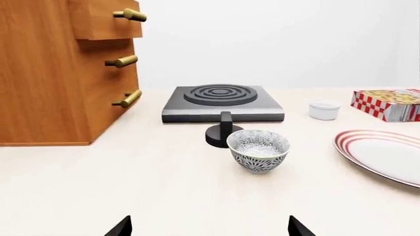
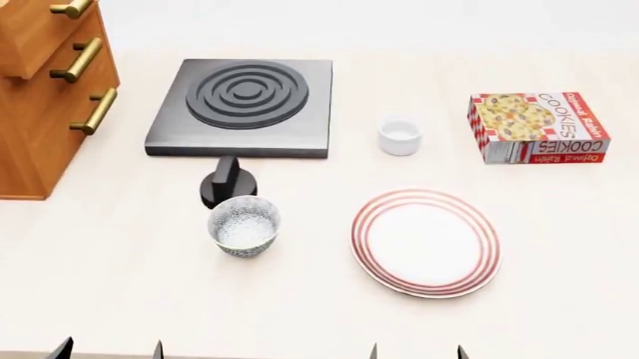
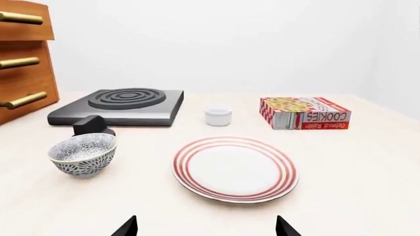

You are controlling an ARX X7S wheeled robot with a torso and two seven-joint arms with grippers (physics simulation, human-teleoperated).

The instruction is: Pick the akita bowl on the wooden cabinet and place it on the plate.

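- Both claws sit low at the near edge of the surface (image 2: 319, 314); the left claw (image 1: 210, 228) and the right claw (image 3: 206, 227) each show only two dark fingertips set wide apart with nothing between them, so both read as released and empty.
- Tallest in view, the wooden cabinet (image 2: 40, 97) stands at the far left of the head view with brass bar handles on its drawers; its top is out of frame, so whether a second bowl rests up there cannot be told.
- Next, a grey stove (image 2: 242, 107) with ring burner lies beside the cabinet, a black knob (image 2: 227, 183) just in front of it.
- Right of centre, the plate (image 2: 426, 241) lies flat and bare, red rings round its rim.
- Further right and back, a cookie box (image 2: 539, 127) lies flat.
- Smaller, the akita bowl (image 2: 244, 226) stands upright on the surface just in front of the knob, left of the plate and near it.
- The bowl lies ahead and to the right of the left claw, right of the midpoint between its fingertips in the left wrist view, so the left arm looks nearer; being round, it favours no approach angle.
- Smallest, a plain white cup (image 2: 399, 136) stands between stove and box.
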